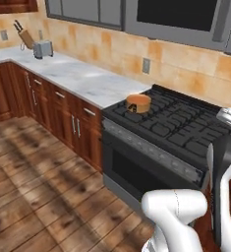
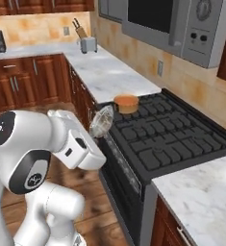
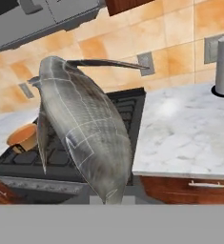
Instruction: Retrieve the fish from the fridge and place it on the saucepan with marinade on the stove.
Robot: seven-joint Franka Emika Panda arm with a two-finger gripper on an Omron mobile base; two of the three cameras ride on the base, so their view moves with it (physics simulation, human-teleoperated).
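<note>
White glossy arm (image 2: 52, 139) — rounded bulbous links, dark round joint caps, faint marking, perhaps logo.

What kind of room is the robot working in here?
A home kitchen, rendered: a black gas stove with a copper saucepan on its grates, marble counters over wooden cabinets, and a toaster beside a knife block.

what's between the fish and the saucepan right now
Bare black stove grates and air, nothing else. In the right base view the fish hangs off the stove's front left corner; the saucepan sits on the rear left burner.
</note>
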